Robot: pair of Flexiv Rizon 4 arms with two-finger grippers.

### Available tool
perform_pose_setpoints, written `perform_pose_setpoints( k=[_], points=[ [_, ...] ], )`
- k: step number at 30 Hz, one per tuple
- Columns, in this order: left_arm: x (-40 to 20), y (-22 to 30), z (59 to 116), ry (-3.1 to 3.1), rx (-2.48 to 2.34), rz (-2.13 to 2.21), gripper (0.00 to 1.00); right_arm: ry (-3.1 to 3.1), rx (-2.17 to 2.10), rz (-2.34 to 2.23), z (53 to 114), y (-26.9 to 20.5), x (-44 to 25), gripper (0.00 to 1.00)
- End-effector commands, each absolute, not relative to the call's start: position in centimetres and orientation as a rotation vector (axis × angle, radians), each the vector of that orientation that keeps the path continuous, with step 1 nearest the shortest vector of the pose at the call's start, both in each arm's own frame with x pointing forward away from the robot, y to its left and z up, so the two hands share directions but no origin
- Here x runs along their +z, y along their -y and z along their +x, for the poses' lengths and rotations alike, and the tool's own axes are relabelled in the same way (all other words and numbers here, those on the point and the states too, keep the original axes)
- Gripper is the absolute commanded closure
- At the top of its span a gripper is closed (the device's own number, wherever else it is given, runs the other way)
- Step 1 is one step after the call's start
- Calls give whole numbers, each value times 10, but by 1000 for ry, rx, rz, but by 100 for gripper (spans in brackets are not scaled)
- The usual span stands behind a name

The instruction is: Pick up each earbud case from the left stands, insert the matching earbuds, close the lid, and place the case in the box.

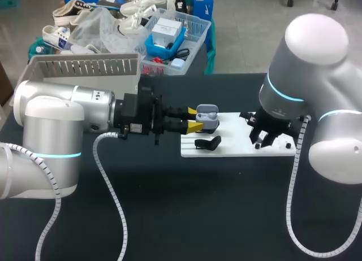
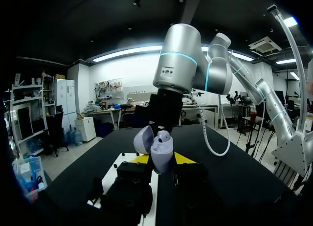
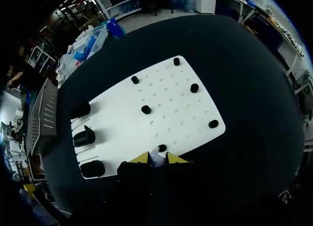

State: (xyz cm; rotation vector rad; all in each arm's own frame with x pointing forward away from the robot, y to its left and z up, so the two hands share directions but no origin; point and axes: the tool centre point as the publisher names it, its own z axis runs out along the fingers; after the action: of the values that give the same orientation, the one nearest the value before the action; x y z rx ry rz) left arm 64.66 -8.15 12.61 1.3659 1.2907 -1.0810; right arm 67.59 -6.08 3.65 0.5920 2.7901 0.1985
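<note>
The left fingers [image 1: 193, 119] grip the earbud case [image 1: 208, 117] from two sides and hold it in the air at the near end of the white board [image 1: 237, 147]. In the left wrist view the case [image 2: 162, 151] sits upright between the yellow tips with its lid swung open, and one earbud [image 2: 164, 136] rests inside it. The right fingers [image 1: 264, 138] hang low over the board's far half, among the small black pegs [image 3: 145, 109]. They are closed on a second, pale earbud [image 3: 156, 156]. Three black stands [image 3: 84, 136] line the board's other end. The grey slatted box [image 1: 85, 66] stands on the bench [image 1: 198, 216] behind the left arm.
</note>
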Motion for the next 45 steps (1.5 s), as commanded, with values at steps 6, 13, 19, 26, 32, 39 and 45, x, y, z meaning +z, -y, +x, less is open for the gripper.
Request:
perform_pose_setpoints(
  k=[6, 13, 19, 26, 32, 39, 45],
  points=[
    [126, 82, 646, -1292, -1078, 1364, 100, -2729, 201, 544, 646, 75, 85, 100],
    [126, 82, 646, -1292, -1078, 1364, 100, -2681, 190, 433, 626, 77, 130, 100],
    [126, 82, 646, -1292, -1078, 1364, 100, -2631, 216, 275, 607, 66, 176, 100],
    [126, 82, 646, -1292, -1078, 1364, 100, -2613, 231, 98, 593, 49, 211, 100],
    [126, 82, 646, -1292, -1078, 1364, 100, -2627, 250, -13, 590, 37, 228, 100],
    [126, 82, 646, -1292, -1078, 1364, 100, -2638, 262, -149, 589, 15, 246, 100],
    [126, 82, 646, -1292, -1078, 1364, 100, -2674, 266, -269, 596, -9, 246, 100]
  ],
)
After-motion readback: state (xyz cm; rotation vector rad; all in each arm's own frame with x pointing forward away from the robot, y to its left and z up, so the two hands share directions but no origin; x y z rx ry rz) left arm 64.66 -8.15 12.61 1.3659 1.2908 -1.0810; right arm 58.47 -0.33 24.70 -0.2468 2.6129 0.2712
